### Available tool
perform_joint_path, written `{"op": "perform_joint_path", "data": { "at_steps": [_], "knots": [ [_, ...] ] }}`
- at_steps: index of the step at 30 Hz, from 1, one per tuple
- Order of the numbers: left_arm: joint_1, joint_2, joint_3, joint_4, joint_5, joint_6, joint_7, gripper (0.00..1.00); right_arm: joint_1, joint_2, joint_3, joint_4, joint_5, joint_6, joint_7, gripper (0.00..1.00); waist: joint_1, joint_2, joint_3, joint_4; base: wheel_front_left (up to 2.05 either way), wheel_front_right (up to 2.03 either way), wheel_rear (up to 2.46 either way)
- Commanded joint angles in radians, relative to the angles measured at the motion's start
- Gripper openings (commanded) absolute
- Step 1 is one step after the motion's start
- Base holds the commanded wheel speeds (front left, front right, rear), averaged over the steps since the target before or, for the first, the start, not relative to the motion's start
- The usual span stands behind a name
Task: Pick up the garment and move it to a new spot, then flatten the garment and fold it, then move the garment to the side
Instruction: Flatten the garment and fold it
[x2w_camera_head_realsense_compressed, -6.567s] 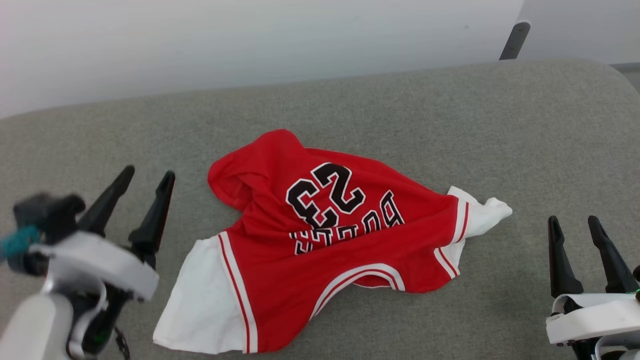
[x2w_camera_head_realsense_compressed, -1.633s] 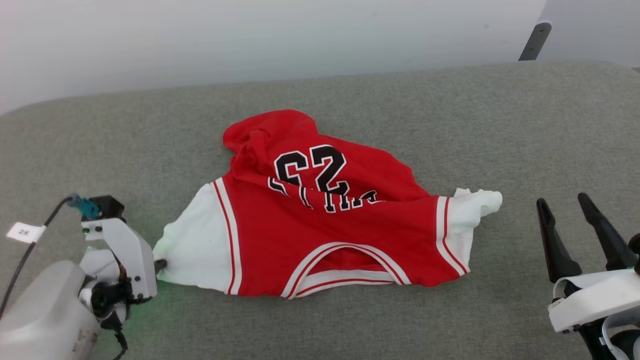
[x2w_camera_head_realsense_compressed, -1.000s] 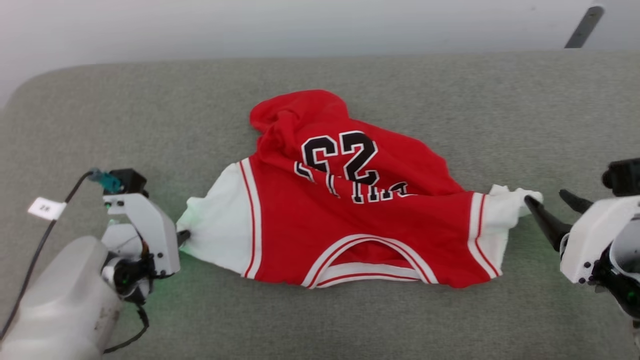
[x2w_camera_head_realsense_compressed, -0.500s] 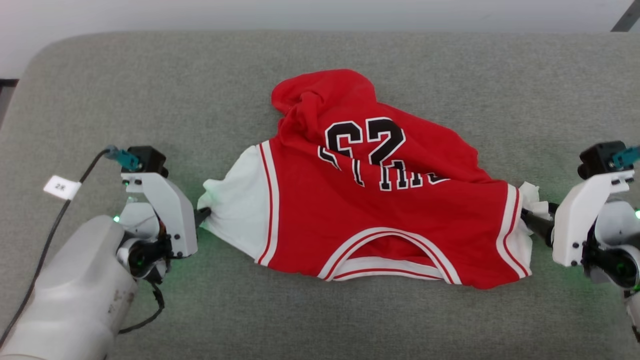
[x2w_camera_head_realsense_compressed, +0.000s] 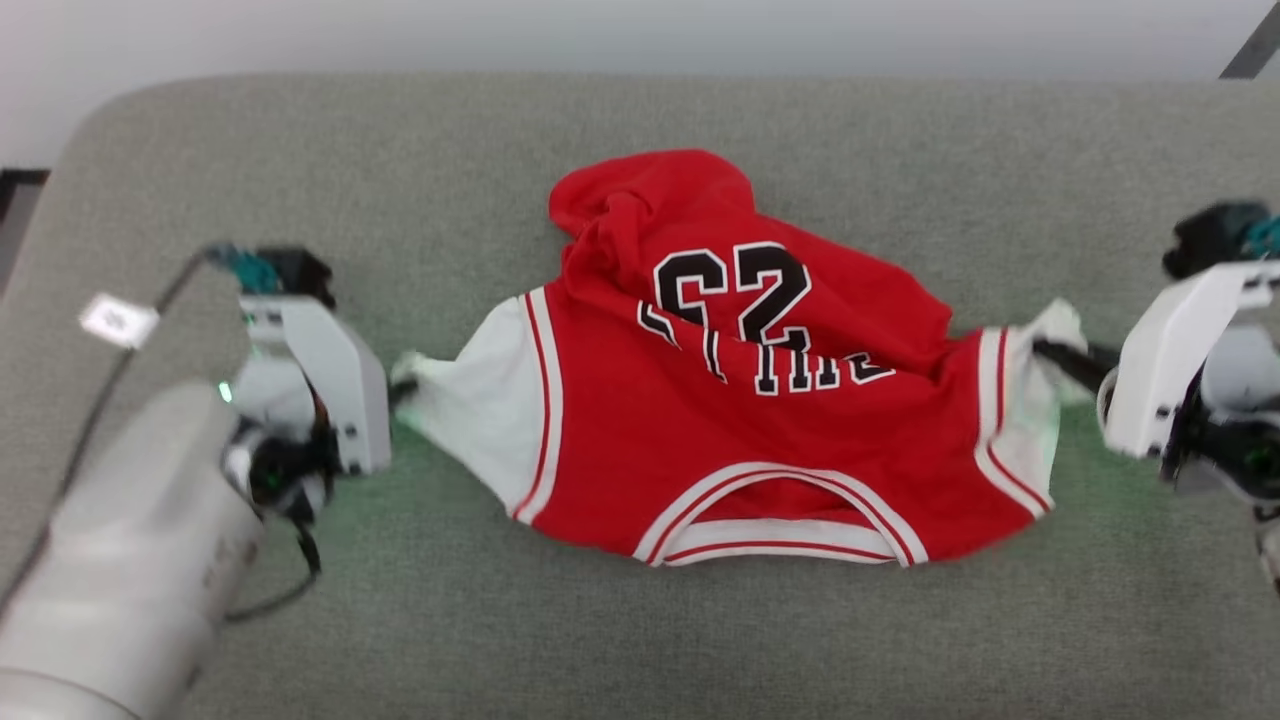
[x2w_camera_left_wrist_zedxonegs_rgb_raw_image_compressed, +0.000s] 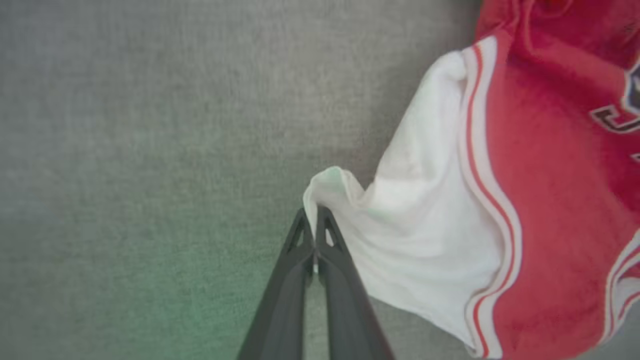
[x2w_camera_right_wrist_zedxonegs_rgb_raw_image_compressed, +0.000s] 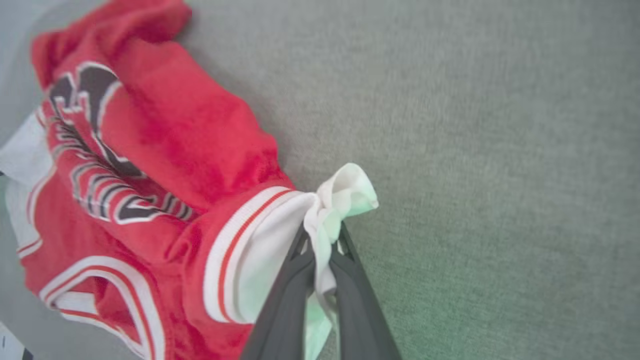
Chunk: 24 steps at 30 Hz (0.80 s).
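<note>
- Grey fabric surface (x2w_camera_head_realsense_compressed: 640, 640) carries the garment (x2w_camera_head_realsense_compressed: 740, 440), rumpled at its middle, stretched between both grippers.
- Left gripper (x2w_camera_left_wrist_zedxonegs_rgb_raw_image_compressed: 312, 216) is pinched closed on one white sleeve tip.
- Right gripper (x2w_camera_right_wrist_zedxonegs_rgb_raw_image_compressed: 322, 234) is clamped around the other sleeve's bunched end.
- White cable tag (x2w_camera_head_realsense_compressed: 118, 320) lies beside the left arm.

Grey-green woven upholstery (x2w_camera_head_realsense_compressed: 640, 640) spans most of the head view as a broad padded surface, with a rounded corner at upper left and a far edge running straight across near the top; both wrist views show the same coarse weave close up. Beyond that edge a plain pale wall (x2w_camera_head_realsense_compressed: 600, 35) forms a band along the top of the frame, with a dark slanted bar (x2w_camera_head_realsense_compressed: 1252, 48) in the upper right corner and a dark strip (x2w_camera_head_realsense_compressed: 18, 180) at the far left edge, past the rounded corner. Light is soft and even, and a faint green glow (x2w_camera_head_realsense_compressed: 380, 500) tints the fabric at mid-left and mid-right.
</note>
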Motion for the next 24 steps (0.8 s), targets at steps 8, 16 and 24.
{"op": "perform_joint_path", "data": {
  "at_steps": [8, 16, 24],
  "knots": [
    [-0.172, 0.059, 0.010, -0.102, 0.040, 0.007, 0.028, 0.00, -0.137, -0.026, 0.007, -0.061, 0.083, -0.001, -0.051, 0.00, 0.0000, -0.0001, -0.129, -0.011, 0.00, 0.00, 0.00],
    [-0.346, 0.072, 0.016, -0.159, 0.099, 0.026, 0.020, 0.00, -0.313, 0.009, 0.046, -0.024, 0.095, -0.001, -0.175, 0.00, 0.0000, -0.0001, -0.240, -0.019, 0.00, 0.00, 0.00],
    [-0.503, 0.070, 0.034, -0.136, 0.155, 0.034, -0.044, 0.00, -0.530, 0.069, 0.063, 0.110, 0.058, -0.001, -0.335, 0.00, 0.0000, -0.0001, -0.282, -0.032, 0.00, 0.00, 0.00]
  ]
}}
